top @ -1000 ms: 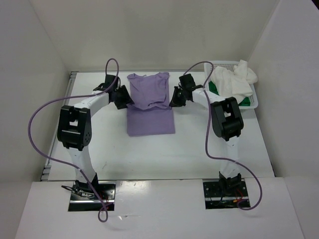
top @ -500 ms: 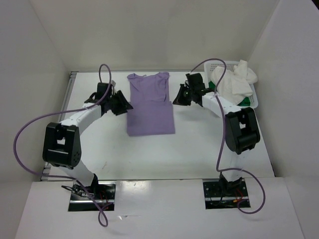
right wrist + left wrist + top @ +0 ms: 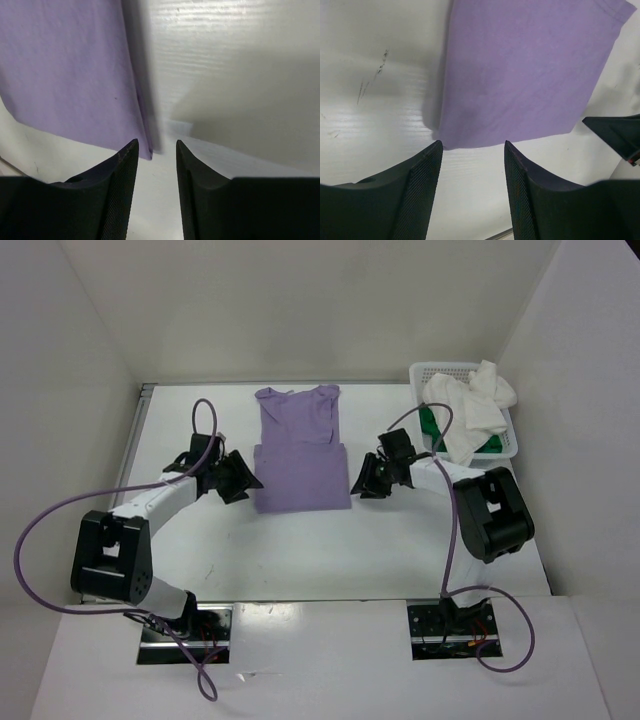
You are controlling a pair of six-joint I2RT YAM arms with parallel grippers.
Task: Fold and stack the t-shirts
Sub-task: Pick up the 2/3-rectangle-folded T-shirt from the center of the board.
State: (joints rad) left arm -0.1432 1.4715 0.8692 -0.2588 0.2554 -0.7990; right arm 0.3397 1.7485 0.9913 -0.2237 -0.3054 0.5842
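Observation:
The lavender t-shirt (image 3: 300, 450) lies flat on the table, sleeves folded in, forming a long strip. My left gripper (image 3: 246, 483) is open and empty just left of its near left corner, which shows in the left wrist view (image 3: 530, 65). My right gripper (image 3: 362, 483) is open and empty just right of its near right corner, seen in the right wrist view (image 3: 65, 70). The white t-shirt (image 3: 468, 410) is heaped in the basket (image 3: 505, 448), with the green t-shirt (image 3: 430, 422) peeking out beneath it.
The white perforated basket stands at the table's back right corner. White walls enclose the table on the left, back and right. The left wrist view catches the right gripper's tip (image 3: 615, 135) across the shirt.
Both grippers have let go of the lavender shirt's sides and moved toward me, from beside its upper part down to its near corners. The shirt now lies flatter.

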